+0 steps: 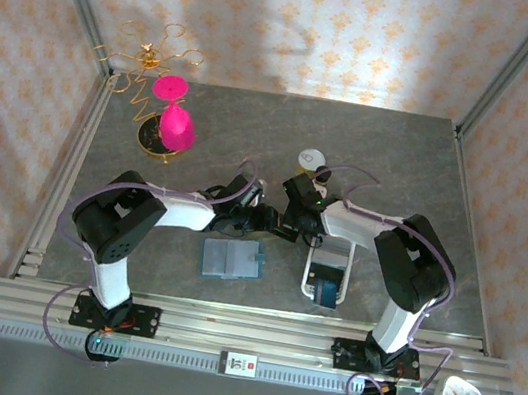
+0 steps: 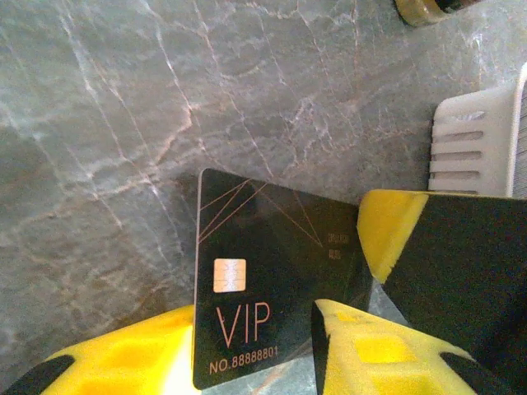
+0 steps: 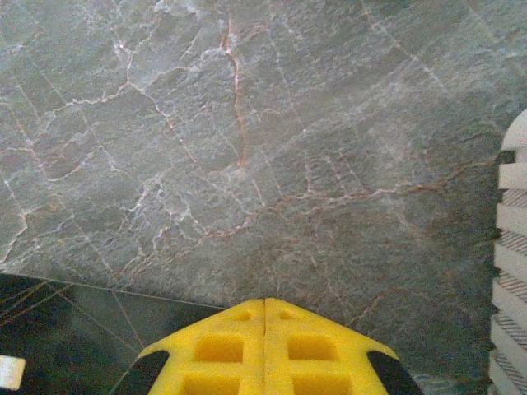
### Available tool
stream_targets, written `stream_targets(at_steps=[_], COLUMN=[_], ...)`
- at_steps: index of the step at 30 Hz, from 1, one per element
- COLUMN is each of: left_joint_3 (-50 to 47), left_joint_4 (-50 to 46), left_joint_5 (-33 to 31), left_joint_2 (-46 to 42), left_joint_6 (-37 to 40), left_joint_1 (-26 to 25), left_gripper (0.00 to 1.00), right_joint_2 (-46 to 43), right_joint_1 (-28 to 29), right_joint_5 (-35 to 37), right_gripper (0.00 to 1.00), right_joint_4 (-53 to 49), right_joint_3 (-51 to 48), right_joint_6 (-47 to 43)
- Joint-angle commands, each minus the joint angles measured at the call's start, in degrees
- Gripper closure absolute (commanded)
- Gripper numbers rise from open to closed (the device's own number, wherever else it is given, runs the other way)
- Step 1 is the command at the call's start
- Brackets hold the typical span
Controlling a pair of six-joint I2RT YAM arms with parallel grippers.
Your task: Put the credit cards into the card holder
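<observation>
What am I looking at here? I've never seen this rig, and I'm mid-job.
Two robot arms are bolted at the near edge of the grey table. One picture looks down from above; the other two come from cameras on the wrists. On the table lie the teal card holder, a white slotted tray, a pink hourglass-shaped ornament and a small jar. A black VIP card sits between the yellow fingers of the left hand; whether it is gripped, I cannot tell. The right hand is shut, nothing between its fingers, beside that card.
</observation>
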Motion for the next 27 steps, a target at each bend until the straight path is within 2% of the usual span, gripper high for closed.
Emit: stream_targets(at_steps=[1, 5, 13, 16, 19, 23, 27], left_joint_3=[-0.3, -0.5, -1.0, -1.3, -1.7, -2.2, -2.5], left_joint_4=[3.1, 3.0, 3.4, 1.8, -1.0, -6.9, -11.0], left_joint_5=[2.0, 1.1, 0.8, 0.3, -0.6, -2.1, -1.2], left_joint_2=[0.9, 0.3, -1.0, -3.1, -6.5, -13.5, -22.1], left_joint_6=[-1.8, -2.0, -2.7, -1.5, 1.4, 8.3, 18.6], left_joint_1=[-0.6, -0.6, -0.5, -0.1, 0.9, 2.3, 2.6], left_gripper=[0.66, 0.70, 0.93, 1.00, 1.00, 1.00, 1.00], right_joint_2=[1.4, 1.3, 0.0, -3.0, -8.5, -20.5, -33.1], right_joint_1=[-0.1, 0.0, 0.0, 0.0, 0.0, 0.0, -0.2], right_joint_5=[0.0, 0.0, 0.1, 0.6, 0.5, 1.2, -0.2], right_gripper=[1.00, 1.00, 1.00, 1.00, 1.00, 0.84, 0.68], right_joint_4=[-0.9, -0.9, -0.5, 1.5, 4.1, 8.6, 13.3], right_joint_3=[-0.6, -0.6, -0.5, -0.7, -1.2, -3.6, -6.7], right_joint_6=[0.1, 0.3, 0.6, 0.8, -0.1, -4.5, -14.1])
